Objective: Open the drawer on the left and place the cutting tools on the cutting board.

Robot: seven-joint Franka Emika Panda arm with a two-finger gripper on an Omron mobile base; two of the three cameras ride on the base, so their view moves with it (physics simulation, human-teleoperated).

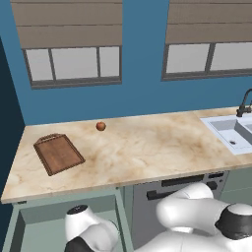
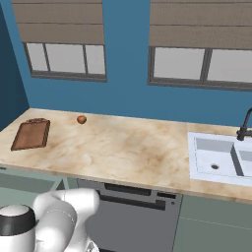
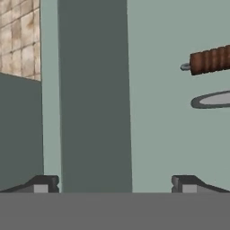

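The sage drawer [image 1: 49,214] stands pulled out under the counter's left end, and my arm bends down over it. In the hand view my gripper [image 3: 114,185] is open, with nothing between its fingertips [image 3: 45,184], above the drawer's pale floor [image 3: 157,134]. At that view's right edge lie the cutting tools: a ridged brown handle [image 3: 211,60] and a grey blade-like piece [image 3: 212,99], both cut off by the frame and apart from the fingers. The reddish-brown cutting board [image 1: 59,153] [image 2: 32,134] lies on the counter's left part with nothing on it.
A small orange-red ball [image 1: 101,126] [image 2: 81,119] sits behind the board near the wall. A white sink [image 1: 231,130] [image 2: 216,157] with a dark faucet takes up the counter's right end. The dark panel with a bar handle [image 1: 172,194] [image 2: 133,206] is right of the drawer.
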